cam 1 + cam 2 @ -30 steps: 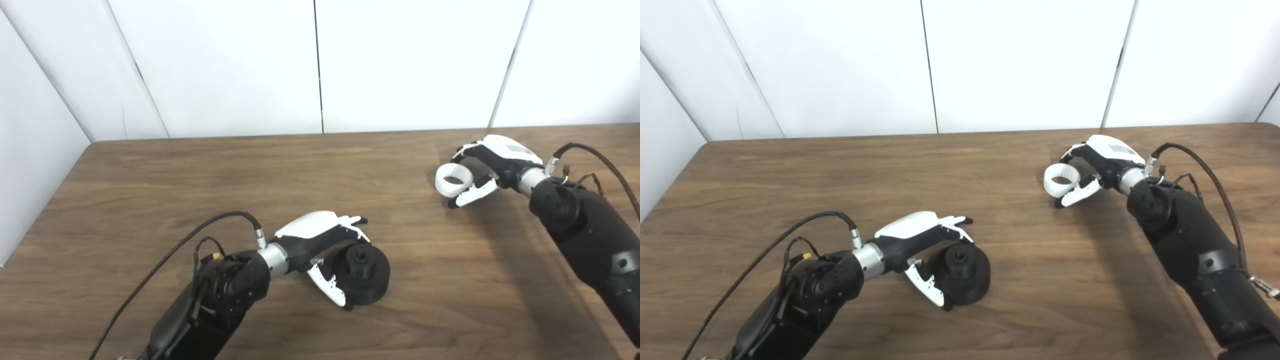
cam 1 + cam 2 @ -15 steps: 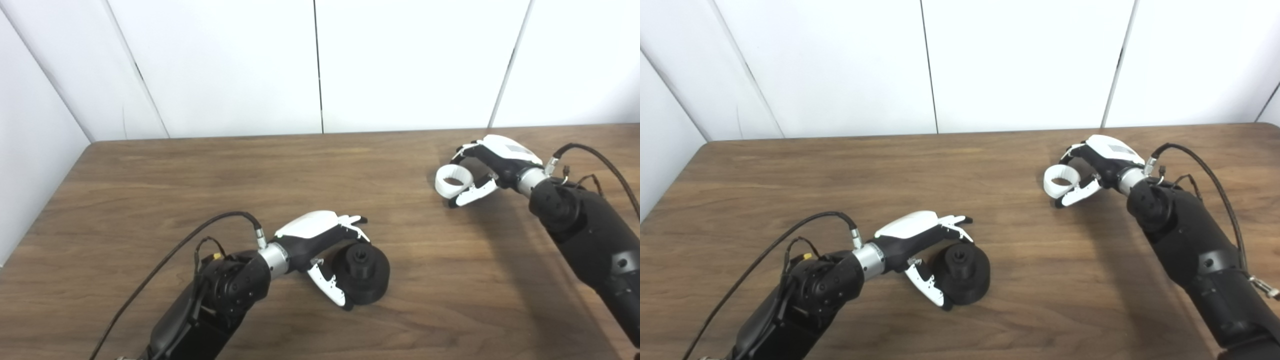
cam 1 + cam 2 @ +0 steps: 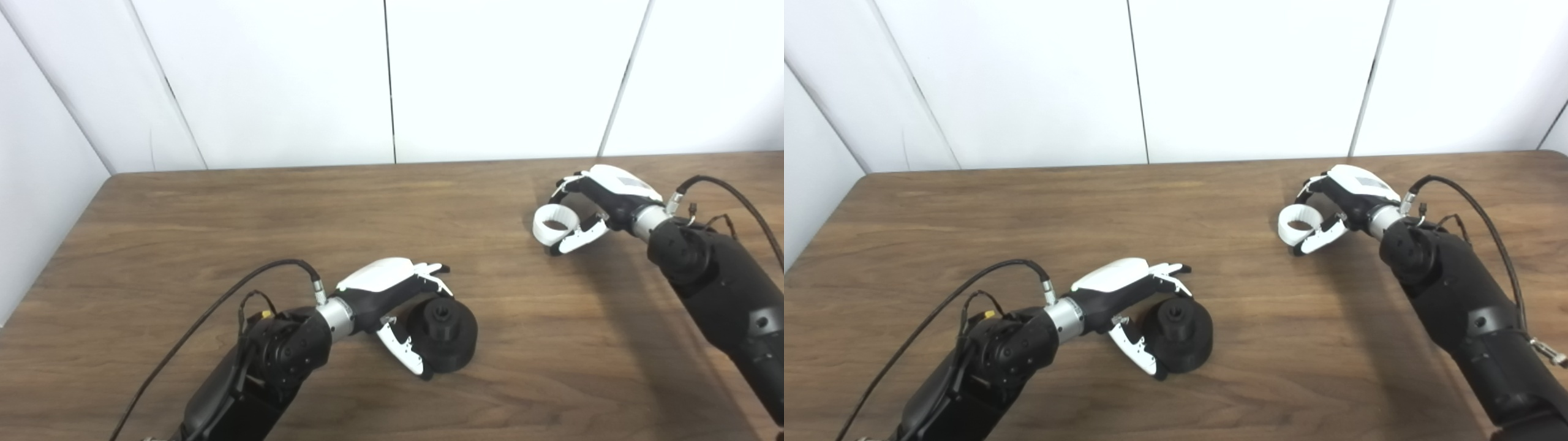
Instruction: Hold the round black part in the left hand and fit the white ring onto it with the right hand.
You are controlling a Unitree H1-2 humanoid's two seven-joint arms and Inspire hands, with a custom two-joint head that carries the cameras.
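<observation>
Both hands grasp: left hand (image 3: 392,294) around black part (image 3: 444,334), right hand (image 3: 597,202) pinching white ring (image 3: 554,223).

On the brown wooden table (image 3: 306,208) there are 1 round black plastic part (image 3: 445,335), 1 white plastic ring (image 3: 549,222) well to its right, and 2 black-and-white robot hands, left (image 3: 392,291) and right (image 3: 603,199).

white ring (image 3: 554,222), black round part (image 3: 446,335), white-and-black hands, brown wood-grain table (image 3: 245,220).
</observation>
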